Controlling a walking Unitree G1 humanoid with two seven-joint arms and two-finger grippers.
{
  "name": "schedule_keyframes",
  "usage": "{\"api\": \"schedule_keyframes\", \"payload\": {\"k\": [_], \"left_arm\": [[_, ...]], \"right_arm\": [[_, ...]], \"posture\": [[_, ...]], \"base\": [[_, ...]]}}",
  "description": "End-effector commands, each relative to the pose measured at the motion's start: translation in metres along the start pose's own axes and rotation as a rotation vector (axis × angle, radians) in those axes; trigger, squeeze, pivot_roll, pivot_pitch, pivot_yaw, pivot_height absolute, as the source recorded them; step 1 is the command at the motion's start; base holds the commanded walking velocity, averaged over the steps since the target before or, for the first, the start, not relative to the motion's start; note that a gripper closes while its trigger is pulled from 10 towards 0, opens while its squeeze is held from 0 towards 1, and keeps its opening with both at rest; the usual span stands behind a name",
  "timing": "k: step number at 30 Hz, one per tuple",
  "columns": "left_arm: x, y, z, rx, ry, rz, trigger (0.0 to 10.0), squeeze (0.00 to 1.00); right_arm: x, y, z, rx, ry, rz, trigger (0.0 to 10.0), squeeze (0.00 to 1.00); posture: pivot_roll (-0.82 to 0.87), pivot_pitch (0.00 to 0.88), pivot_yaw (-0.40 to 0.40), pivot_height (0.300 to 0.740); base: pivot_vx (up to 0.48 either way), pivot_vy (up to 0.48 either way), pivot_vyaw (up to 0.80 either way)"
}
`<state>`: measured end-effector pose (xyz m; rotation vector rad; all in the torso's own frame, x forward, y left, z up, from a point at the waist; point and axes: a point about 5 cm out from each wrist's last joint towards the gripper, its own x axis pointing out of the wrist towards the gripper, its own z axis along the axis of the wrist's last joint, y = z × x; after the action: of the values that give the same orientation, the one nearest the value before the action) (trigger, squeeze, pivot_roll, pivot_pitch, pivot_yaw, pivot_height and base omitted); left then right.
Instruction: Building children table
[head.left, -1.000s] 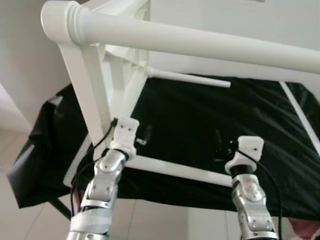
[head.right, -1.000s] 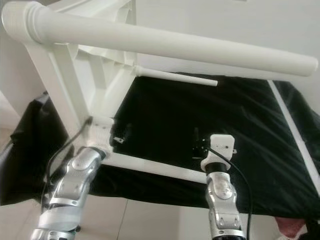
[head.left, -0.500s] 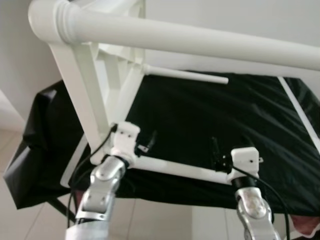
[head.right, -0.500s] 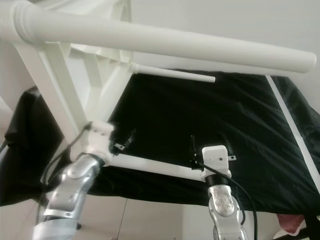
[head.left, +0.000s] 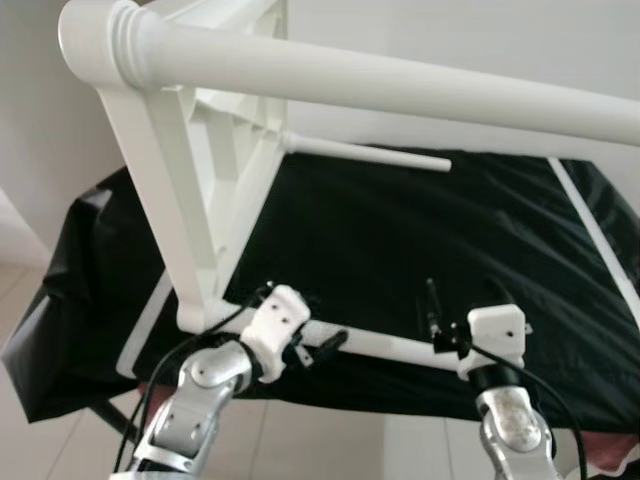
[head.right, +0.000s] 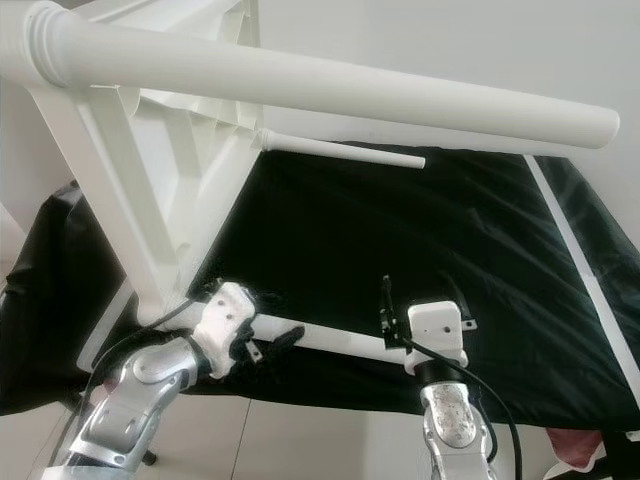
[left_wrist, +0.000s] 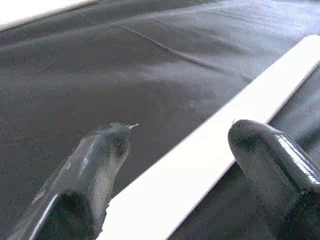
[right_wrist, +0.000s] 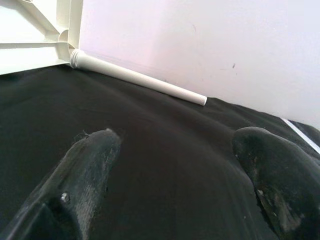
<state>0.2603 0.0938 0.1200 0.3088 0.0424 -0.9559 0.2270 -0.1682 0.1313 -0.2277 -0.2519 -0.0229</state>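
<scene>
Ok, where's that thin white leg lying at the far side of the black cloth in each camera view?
Left eye view: thin white leg upper centre, jutting right from the table frame.
Right eye view: the leg upper centre again.
Right wrist view: the leg along the far edge of the black cloth.
Left wrist view: faces the near white rail instead.
Shared landmark: the black cloth.

— Where does the table frame (head.left: 190, 200) sit?
— On its side on the cloth-covered worktop (head.left: 400, 260), at the left; one leg (head.left: 400, 85) juts rightward overhead; another leg (head.left: 365, 152) lies behind; a rail (head.left: 385, 343) along the near edge.
</scene>
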Motion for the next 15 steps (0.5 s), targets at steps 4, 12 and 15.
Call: {"api": "schedule_keyframes", "payload": {"k": [4, 12, 15], "left_arm": [[0.003, 0.003, -0.008, 0.055, 0.066, -0.003, 10.0, 0.00], [0.012, 0.024, -0.011, 0.063, 0.116, 0.176, 10.0, 0.00], [0.012, 0.021, -0.015, 0.078, 0.142, 0.159, 10.0, 0.00]], "right_arm": [[0.001, -0.002, 0.000, 0.002, 0.014, -0.013, 10.0, 0.00], [0.006, -0.008, 0.001, 0.015, 0.014, -0.064, 10.0, 0.00], [0.006, -0.008, 0.002, 0.017, 0.013, -0.067, 10.0, 0.00]], "posture": [[0.07, 0.000, -0.012, 0.740], [0.05, 0.000, -0.007, 0.740], [0.04, 0.000, -0.004, 0.740]], "base": [[0.000, 0.000, 0.00], [0.000, 0.000, 0.00], [0.000, 0.000, 0.00]]}}
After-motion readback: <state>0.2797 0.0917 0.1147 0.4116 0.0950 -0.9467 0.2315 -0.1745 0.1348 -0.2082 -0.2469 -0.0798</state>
